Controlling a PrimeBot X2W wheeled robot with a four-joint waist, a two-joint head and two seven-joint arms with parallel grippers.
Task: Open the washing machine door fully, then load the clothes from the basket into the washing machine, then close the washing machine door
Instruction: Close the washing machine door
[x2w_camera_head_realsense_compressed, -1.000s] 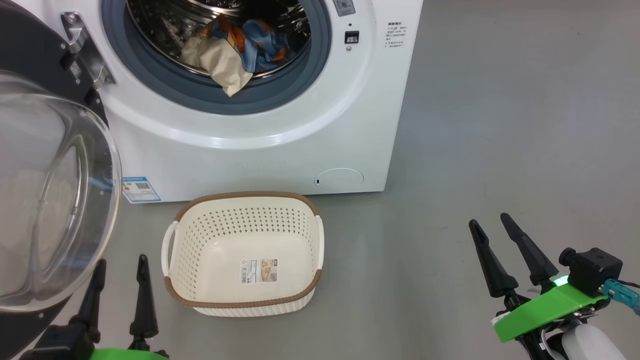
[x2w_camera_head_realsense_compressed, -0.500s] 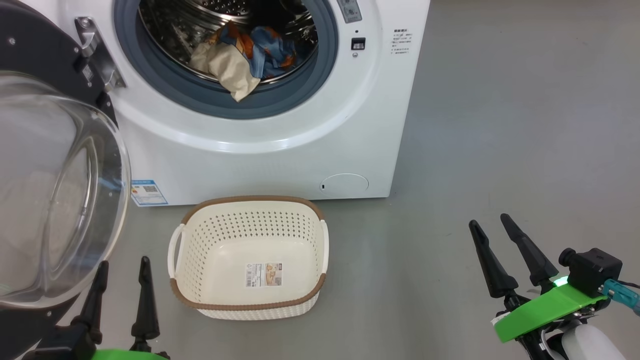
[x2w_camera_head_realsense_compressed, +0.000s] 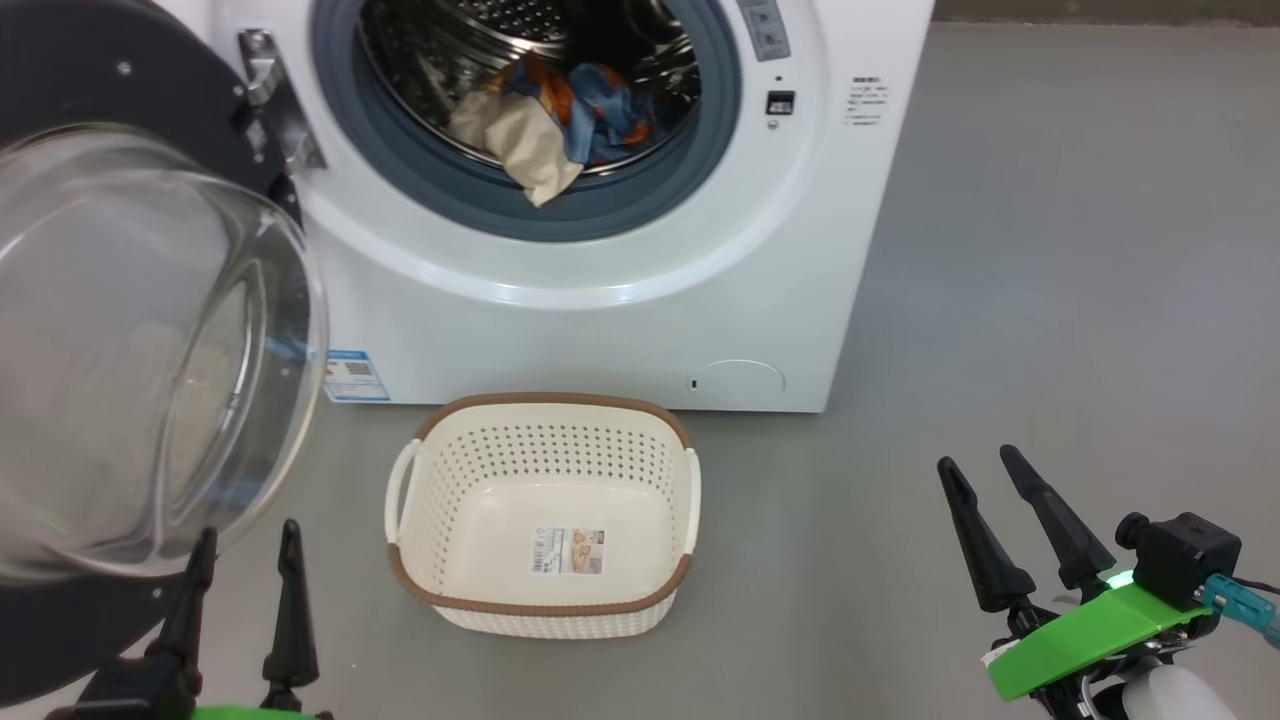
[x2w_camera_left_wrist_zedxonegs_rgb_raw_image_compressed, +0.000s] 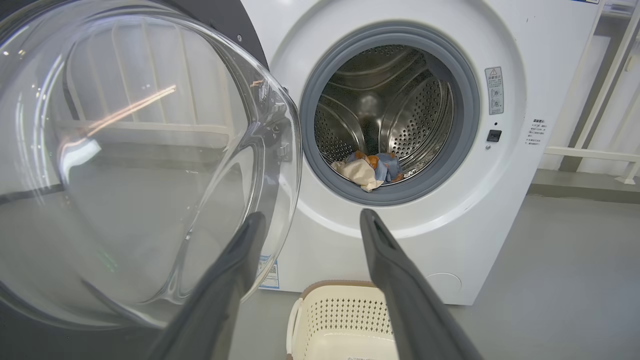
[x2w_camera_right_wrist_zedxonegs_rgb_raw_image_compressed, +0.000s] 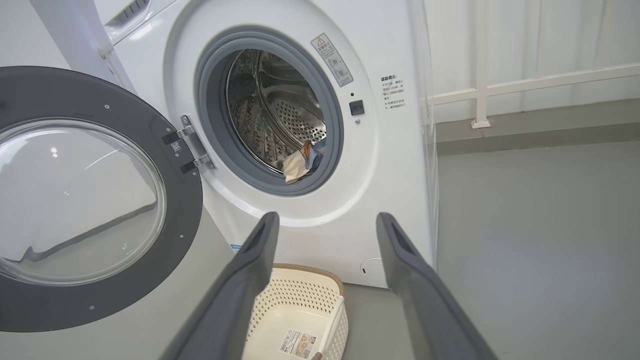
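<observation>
The white washing machine (x2w_camera_head_realsense_compressed: 620, 330) stands at the top of the head view with its round door (x2w_camera_head_realsense_compressed: 130, 350) swung wide open to the left, glass bowl bulging toward me. The clothes (x2w_camera_head_realsense_compressed: 560, 115), blue and orange fabric with a beige piece, lie in the steel drum (x2w_camera_left_wrist_zedxonegs_rgb_raw_image_compressed: 385, 110), the beige piece hanging over the grey gasket. On the floor in front sits the cream basket (x2w_camera_head_realsense_compressed: 545, 600), holding nothing but its label sticker. My left gripper (x2w_camera_head_realsense_compressed: 245, 535) is open at the lower left, just below the door. My right gripper (x2w_camera_head_realsense_compressed: 980, 465) is open at the lower right, away from everything.
Grey floor (x2w_camera_head_realsense_compressed: 1050, 300) stretches to the right of the machine. A white railing (x2w_camera_right_wrist_zedxonegs_rgb_raw_image_compressed: 525, 85) runs along the wall behind and to the right. The open door (x2w_camera_right_wrist_zedxonegs_rgb_raw_image_compressed: 90, 200) takes up the space left of the basket (x2w_camera_right_wrist_zedxonegs_rgb_raw_image_compressed: 300, 320).
The head camera has shifted, so machine, door and basket sit further right in the picture. Both grippers stay open and in place.
</observation>
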